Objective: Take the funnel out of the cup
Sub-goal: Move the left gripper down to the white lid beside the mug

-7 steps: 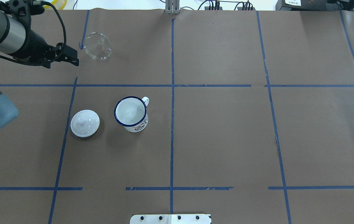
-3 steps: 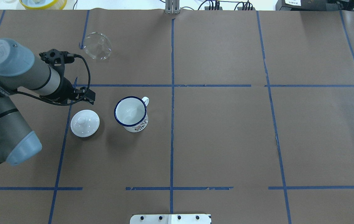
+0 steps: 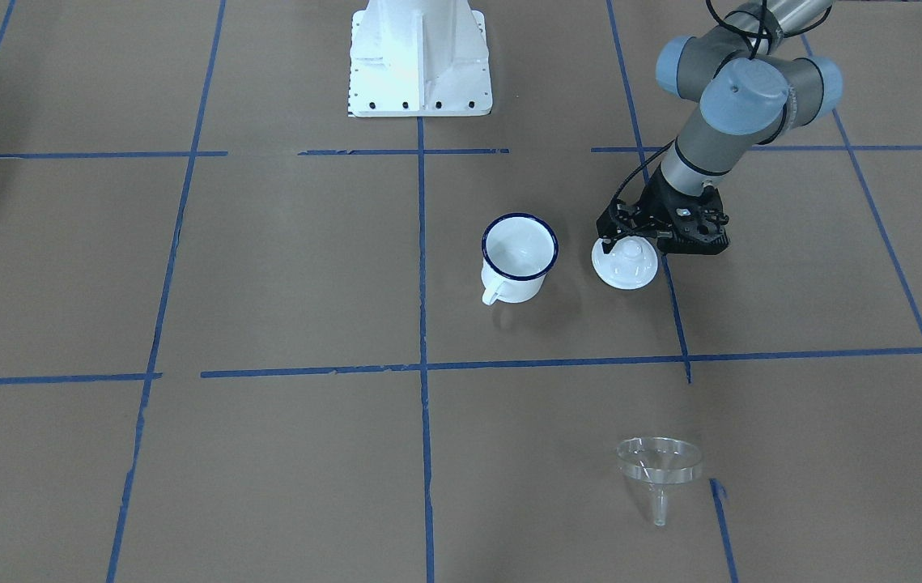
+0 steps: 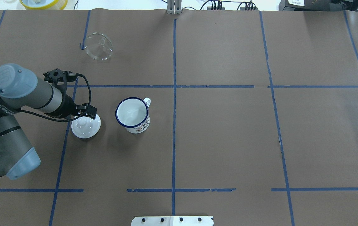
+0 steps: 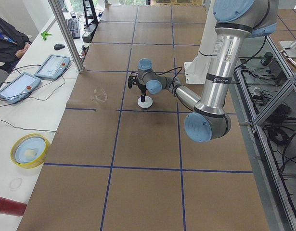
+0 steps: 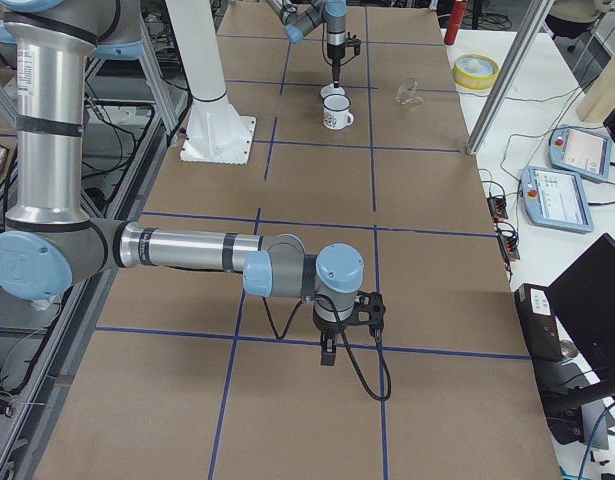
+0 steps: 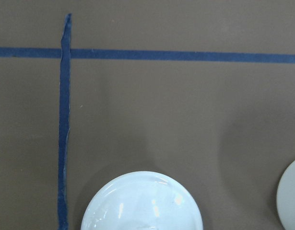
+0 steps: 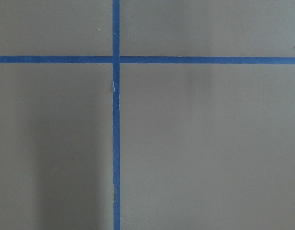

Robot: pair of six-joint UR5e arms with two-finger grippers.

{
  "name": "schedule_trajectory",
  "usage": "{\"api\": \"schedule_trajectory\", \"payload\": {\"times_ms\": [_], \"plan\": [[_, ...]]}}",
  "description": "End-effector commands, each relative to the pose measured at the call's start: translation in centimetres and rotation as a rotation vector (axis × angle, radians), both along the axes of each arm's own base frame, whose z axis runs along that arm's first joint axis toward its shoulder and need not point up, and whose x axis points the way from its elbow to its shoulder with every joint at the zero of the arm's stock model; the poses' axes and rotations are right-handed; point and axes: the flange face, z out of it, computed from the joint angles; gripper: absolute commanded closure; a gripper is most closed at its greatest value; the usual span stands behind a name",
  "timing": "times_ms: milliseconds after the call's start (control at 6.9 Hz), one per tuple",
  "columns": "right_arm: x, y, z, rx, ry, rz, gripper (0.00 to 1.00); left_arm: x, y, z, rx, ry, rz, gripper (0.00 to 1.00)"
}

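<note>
The clear funnel (image 4: 98,46) lies on the brown paper at the far left, apart from everything; it also shows in the front view (image 3: 660,465). The white cup (image 4: 132,114) with a blue rim (image 3: 519,255) stands upright and empty, handle pointing away from the robot. My left gripper (image 3: 630,241) hangs just over the white lid (image 4: 86,127), beside the cup, with its fingers apart and holding nothing. My right gripper (image 6: 327,352) hovers low over the table far from these things; it is open.
The white round lid with a knob (image 3: 625,265) lies left of the cup and fills the bottom of the left wrist view (image 7: 142,203). Blue tape lines cross the paper. A yellow dish (image 4: 43,3) sits beyond the far edge.
My left arm has swung from beside the funnel back toward the robot and now sits over the white lid. Funnel, cup and lid have not moved.
</note>
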Motion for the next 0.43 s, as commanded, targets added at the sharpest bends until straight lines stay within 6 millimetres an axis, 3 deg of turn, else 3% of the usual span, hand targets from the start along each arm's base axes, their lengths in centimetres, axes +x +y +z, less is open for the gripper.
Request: {"api": "schedule_trajectory", "payload": {"times_ms": [0,290], "plan": [[0.0,0.0,0.0,0.0,0.0,0.0,0.0,1.3,1.32,0.48,-0.019,-0.004,0.019,0.0],[0.0,0.0,0.0,0.0,0.0,0.0,0.0,1.86,1.81,0.66,-0.031,-0.011,0.027,0.0]]}}
